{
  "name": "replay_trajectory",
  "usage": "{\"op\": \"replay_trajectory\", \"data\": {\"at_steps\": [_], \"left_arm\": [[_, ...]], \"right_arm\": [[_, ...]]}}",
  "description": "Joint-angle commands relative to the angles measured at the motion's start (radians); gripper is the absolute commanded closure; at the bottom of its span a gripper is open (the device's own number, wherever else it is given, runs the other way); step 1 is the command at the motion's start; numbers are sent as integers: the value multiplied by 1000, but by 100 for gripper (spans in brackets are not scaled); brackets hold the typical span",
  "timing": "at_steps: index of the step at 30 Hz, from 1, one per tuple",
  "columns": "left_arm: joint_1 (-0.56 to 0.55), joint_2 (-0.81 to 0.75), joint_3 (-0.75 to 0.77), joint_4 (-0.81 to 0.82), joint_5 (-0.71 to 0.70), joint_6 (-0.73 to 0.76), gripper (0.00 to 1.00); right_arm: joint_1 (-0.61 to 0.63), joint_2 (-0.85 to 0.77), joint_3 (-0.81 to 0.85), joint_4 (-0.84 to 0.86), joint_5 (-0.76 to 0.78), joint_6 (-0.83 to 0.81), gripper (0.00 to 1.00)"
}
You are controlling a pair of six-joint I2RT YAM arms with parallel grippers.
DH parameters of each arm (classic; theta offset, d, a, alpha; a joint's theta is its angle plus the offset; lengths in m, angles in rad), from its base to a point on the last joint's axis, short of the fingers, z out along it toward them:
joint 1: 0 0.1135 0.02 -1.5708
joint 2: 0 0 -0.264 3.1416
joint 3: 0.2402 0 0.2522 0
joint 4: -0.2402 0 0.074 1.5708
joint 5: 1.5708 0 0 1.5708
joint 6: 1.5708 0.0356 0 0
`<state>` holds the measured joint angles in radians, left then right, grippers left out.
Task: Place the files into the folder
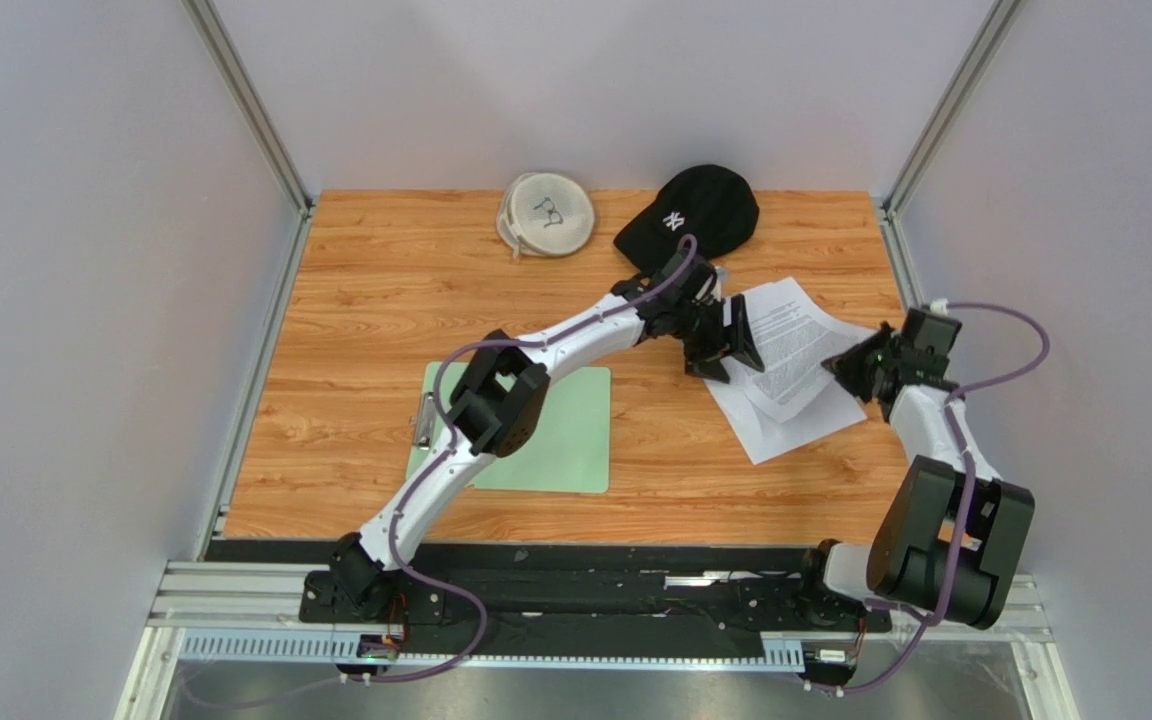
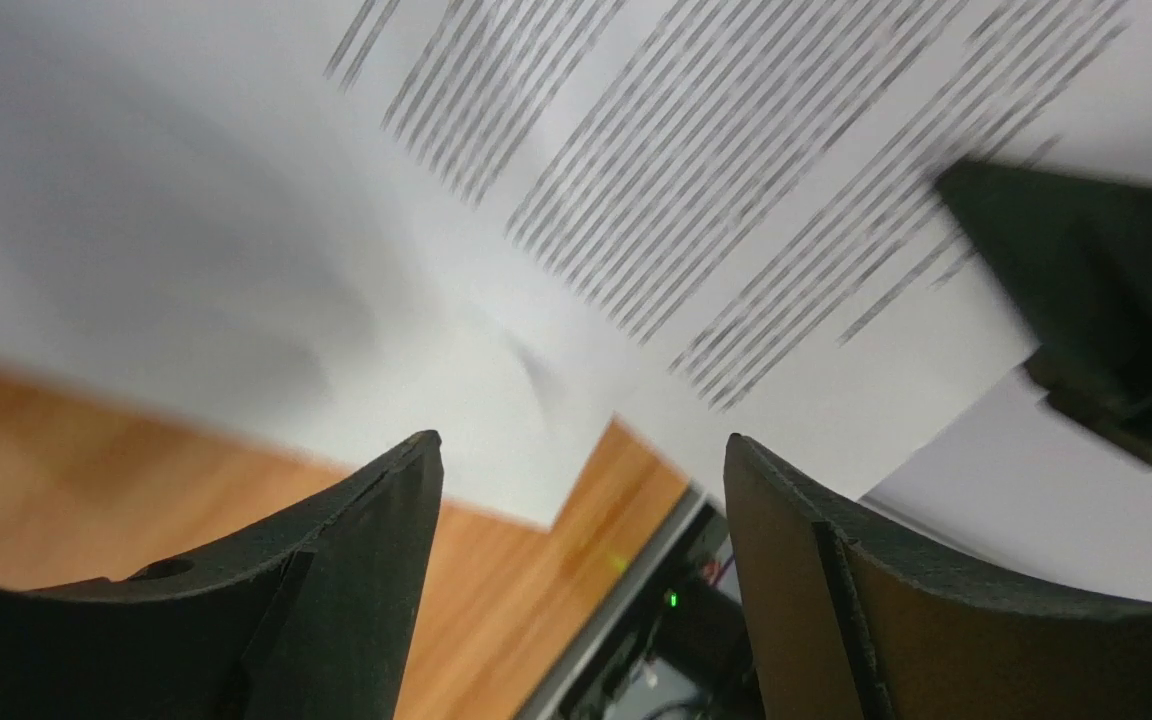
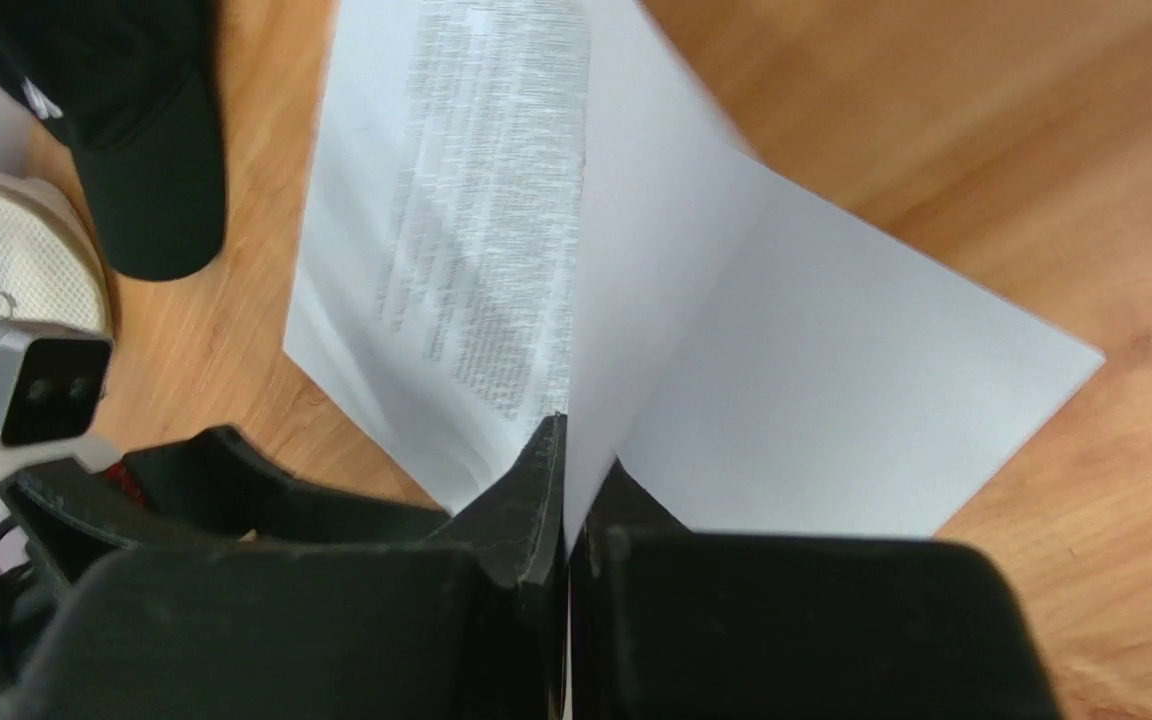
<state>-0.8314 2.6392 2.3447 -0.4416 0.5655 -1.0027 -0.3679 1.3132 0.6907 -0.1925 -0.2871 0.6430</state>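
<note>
On the wooden desk [image 1: 387, 285], my right gripper [image 3: 567, 458] pinches one sheet of the files [image 1: 800, 338]. My left gripper [image 2: 582, 450] gapes empty beside them. The folder [image 1: 575, 435] lies well apart, leftward.

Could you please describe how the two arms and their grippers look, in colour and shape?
The left arm and right arm have white tube links between bulky black joints. A thin lilac cable loops along each. The left gripper and right gripper have matte black, tapering fingers.
</note>
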Motion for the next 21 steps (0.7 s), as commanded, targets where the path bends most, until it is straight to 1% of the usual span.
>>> {"op": "replay_trajectory", "data": {"at_steps": [1, 2, 3, 4, 5, 7, 8, 9, 10, 11, 12, 13, 14, 16, 17, 19, 20, 21], "left_arm": [[75, -453, -157, -114, -25, 241, 21], [106, -607, -289, -115, -53, 266, 19], [121, -683, -351, -127, -76, 289, 18], [139, -756, -411, -144, -93, 335, 18], [184, -895, -533, -157, -120, 357, 18], [241, -1032, -649, -210, -157, 409, 18], [306, -1170, -762, -226, -200, 426, 18], [339, -1241, -819, -242, -237, 443, 18], [375, -1309, -869, -293, -278, 473, 18], [455, -1426, -956, -314, -353, 487, 17], [497, -1479, -996, -334, -375, 501, 16], [546, -1524, -1033, -376, -381, 524, 16], [645, -1589, -1089, -397, -374, 533, 16], [736, -1633, -1130, -462, -348, 562, 16], [800, -1657, -1162, -477, -334, 573, 16], [828, -1680, -1193, -496, -334, 596, 16], [869, -1700, -1229, -493, -331, 599, 16], [879, -1708, -1243, -488, -328, 601, 16]], "right_arm": [[180, -109, 390, -312, 194, -189, 100], [270, -127, 448, -417, 224, -206, 100], [311, -129, 498, -467, 238, -219, 100], [349, -129, 586, -505, 221, -226, 100], [451, -126, 618, -550, 212, -235, 100], [564, -109, 679, -581, 197, -288, 100], [666, -98, 725, -596, 174, -307, 100], [722, -62, 749, -601, 152, -316, 100], [772, -40, 771, -601, 75, -324, 100], [859, -13, 824, -596, 7, -327, 100], [903, 51, 852, -591, -54, -322, 100], [946, 76, 874, -579, -140, -310, 100], [1019, 101, 894, -526, -194, -287, 100], [1073, 144, 921, -458, -343, -240, 100], [1102, 149, 915, -358, -392, -164, 100], [1116, 146, 868, -254, -504, -93, 100], [1112, 141, 854, -214, -512, -39, 100], [1106, 136, 840, -202, -515, -20, 100]]}}
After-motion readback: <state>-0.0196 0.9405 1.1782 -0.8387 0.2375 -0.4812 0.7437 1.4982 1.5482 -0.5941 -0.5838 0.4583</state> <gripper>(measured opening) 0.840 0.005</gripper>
